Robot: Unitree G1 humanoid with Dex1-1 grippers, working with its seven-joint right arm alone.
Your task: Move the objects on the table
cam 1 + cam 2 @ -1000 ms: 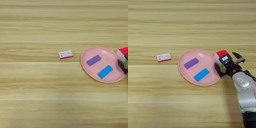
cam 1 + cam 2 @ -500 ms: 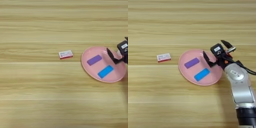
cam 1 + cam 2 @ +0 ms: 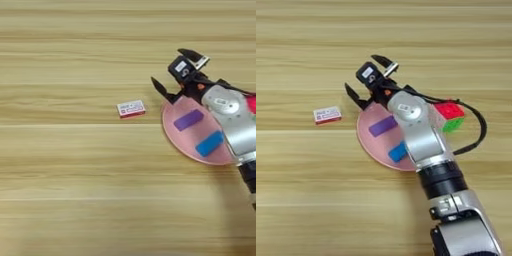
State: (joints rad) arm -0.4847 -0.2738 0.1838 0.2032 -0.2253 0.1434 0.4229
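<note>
My right gripper (image 3: 179, 70) (image 3: 371, 77) hovers open and empty over the far left rim of the round pink plate (image 3: 176, 136) (image 3: 367, 141). One black finger points left, the other reaches toward the far side. On the plate lie a purple bar (image 3: 188, 119) (image 3: 382, 126) and a blue bar (image 3: 209, 143) (image 3: 397, 152), the blue one partly under my forearm. The small white-and-red box (image 3: 131, 108) (image 3: 327, 114) lies on the table (image 3: 65, 165) to the left of the plate. The puzzle cube (image 3: 450, 115), red face up, sits right of the plate behind my arm.
My silver forearm (image 3: 426, 145) crosses the plate's right half and runs down to the bottom right corner. A black cable (image 3: 476, 127) loops around the cube.
The gripper has moved away from the cube, which stays right of the plate, and has swung left across the plate to its far left rim. The fingers have stayed open.
</note>
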